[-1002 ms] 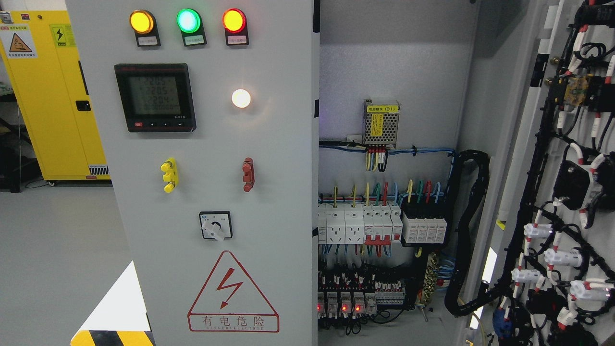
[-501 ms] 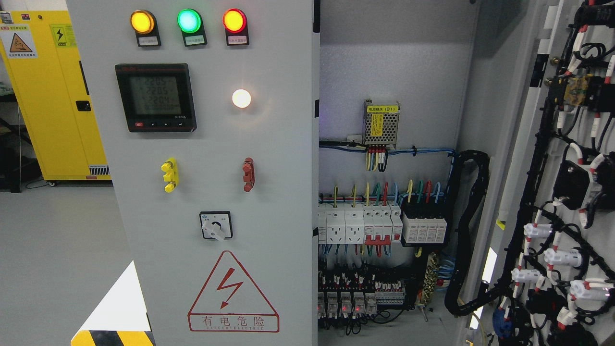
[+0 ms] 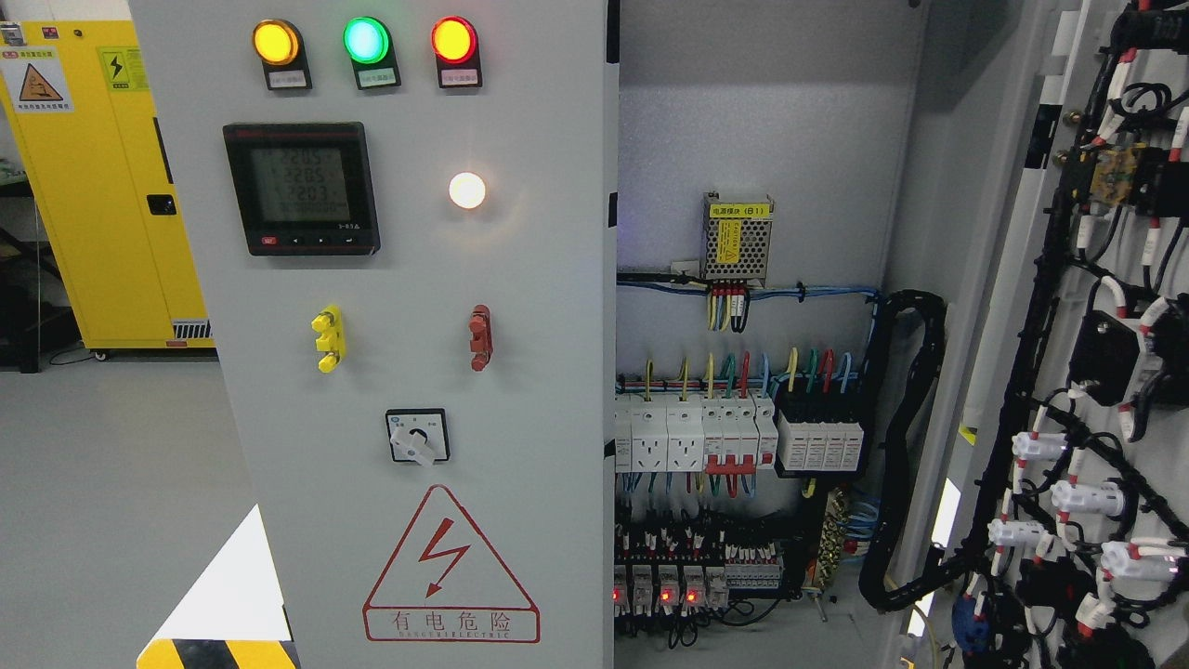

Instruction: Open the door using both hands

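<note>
Almost nothing differs from half a second ago: only the meter (image 3: 301, 188) digits flicker. Neither robot hand shows, so their state cannot be told. The right door (image 3: 1105, 325) stands swung open (wiring on its inner face); the cabinet (image 3: 762, 139) holds breakers (image 3: 734, 432) and a power supply (image 3: 738, 239).

This is an industrial electrical room or training workshop. A grey switchgear cabinet (image 3: 520, 279) fills the view, its front carrying amber, green and red indicator lamps (image 3: 364, 41), a digital power meter (image 3: 301, 189), a rotary selector switch (image 3: 417, 437) and a red high-voltage warning triangle (image 3: 450, 567). An open door (image 3: 1096, 372) shows wired harnesses; inside sit circuit breakers (image 3: 734, 437). A yellow safety cabinet (image 3: 102, 186) stands on the smooth grey floor (image 3: 111, 483).
</note>
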Available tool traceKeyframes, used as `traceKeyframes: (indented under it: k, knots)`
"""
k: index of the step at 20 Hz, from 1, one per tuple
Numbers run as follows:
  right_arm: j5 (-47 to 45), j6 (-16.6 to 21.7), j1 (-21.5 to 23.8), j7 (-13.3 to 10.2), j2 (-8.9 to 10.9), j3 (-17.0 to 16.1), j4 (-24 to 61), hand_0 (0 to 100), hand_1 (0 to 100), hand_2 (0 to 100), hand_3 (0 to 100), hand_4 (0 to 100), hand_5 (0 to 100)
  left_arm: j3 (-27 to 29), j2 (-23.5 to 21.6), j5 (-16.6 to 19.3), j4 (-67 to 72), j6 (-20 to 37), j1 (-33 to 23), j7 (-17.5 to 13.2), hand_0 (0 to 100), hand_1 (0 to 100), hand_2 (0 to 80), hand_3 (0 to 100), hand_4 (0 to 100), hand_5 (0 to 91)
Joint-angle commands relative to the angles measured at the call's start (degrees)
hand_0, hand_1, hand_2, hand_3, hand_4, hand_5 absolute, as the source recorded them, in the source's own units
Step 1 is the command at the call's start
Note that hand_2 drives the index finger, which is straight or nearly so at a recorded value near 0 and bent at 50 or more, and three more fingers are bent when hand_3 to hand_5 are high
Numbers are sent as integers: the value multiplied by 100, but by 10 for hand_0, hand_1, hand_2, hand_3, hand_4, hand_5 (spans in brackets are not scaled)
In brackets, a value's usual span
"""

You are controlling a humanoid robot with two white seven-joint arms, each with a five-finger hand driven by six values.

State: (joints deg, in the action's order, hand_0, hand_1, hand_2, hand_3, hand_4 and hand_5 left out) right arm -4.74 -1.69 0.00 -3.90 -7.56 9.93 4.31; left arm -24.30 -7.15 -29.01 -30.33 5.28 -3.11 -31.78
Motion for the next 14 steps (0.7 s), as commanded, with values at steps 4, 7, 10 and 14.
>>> traceKeyframes:
  k: [4, 7, 10, 14]
  knots:
    - [0, 2, 53, -5, 0, 0, 0, 0, 500, 40, 0, 0, 0, 92, 355, 359, 3234, -168, 12, 732, 120, 556, 0, 0, 0, 0]
    - [0, 2, 53, -5, 0, 0, 0, 0, 500, 40, 0, 0, 0, 145, 364, 818, 3297, -177, 12, 1190, 120, 556, 0, 0, 0, 0]
    - [0, 2, 53, -5, 0, 0, 0, 0, 500, 40, 0, 0, 0, 145, 355, 792, 3288, -247, 91, 1778, 120, 556, 0, 0, 0, 0]
    - [0, 2, 53, -5, 0, 0, 0, 0, 500, 40, 0, 0, 0, 145, 320, 792, 3253, -221, 223, 2299, 120, 556, 0, 0, 0, 0]
